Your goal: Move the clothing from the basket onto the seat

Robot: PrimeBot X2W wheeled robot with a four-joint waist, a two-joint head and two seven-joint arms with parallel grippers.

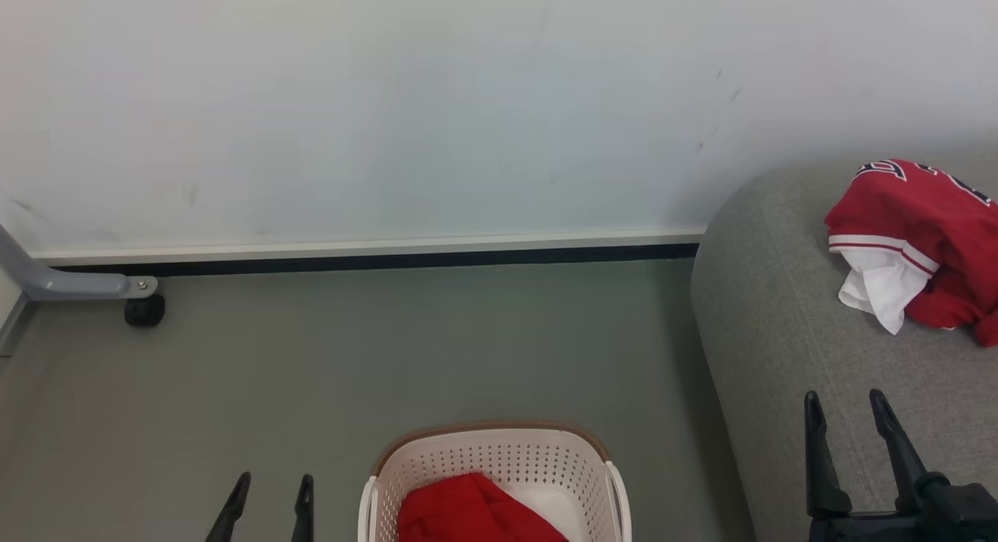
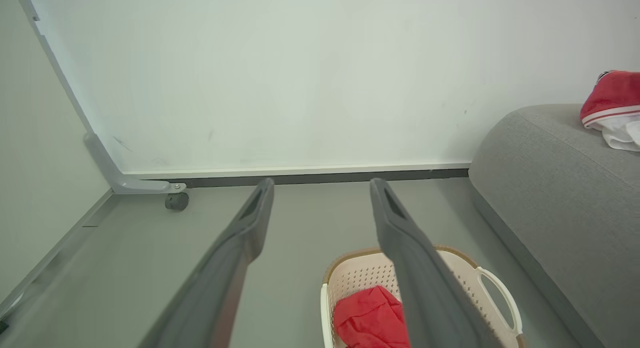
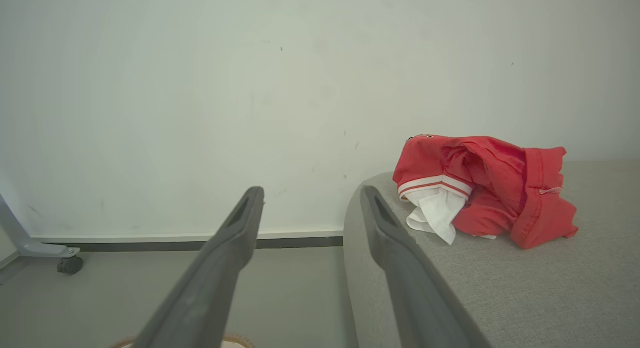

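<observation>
A cream-white basket (image 1: 499,456) with a brown rim stands on the floor at the bottom centre, holding a crumpled red garment (image 1: 475,515). The same basket (image 2: 492,283) and red garment (image 2: 370,315) appear low in the left wrist view. Another red garment with white trim and lining (image 1: 920,246) lies on the grey seat (image 1: 780,324) at the right, also seen as red clothing (image 3: 490,188) on the seat (image 3: 525,288). My left gripper (image 1: 269,487) is open, left of the basket. My right gripper (image 1: 846,405) is open above the seat's front, empty.
A white wall with a dark baseboard (image 1: 374,257) runs behind the grey floor (image 1: 390,355). A grey frame leg with a black caster (image 1: 144,309) stands at the far left corner.
</observation>
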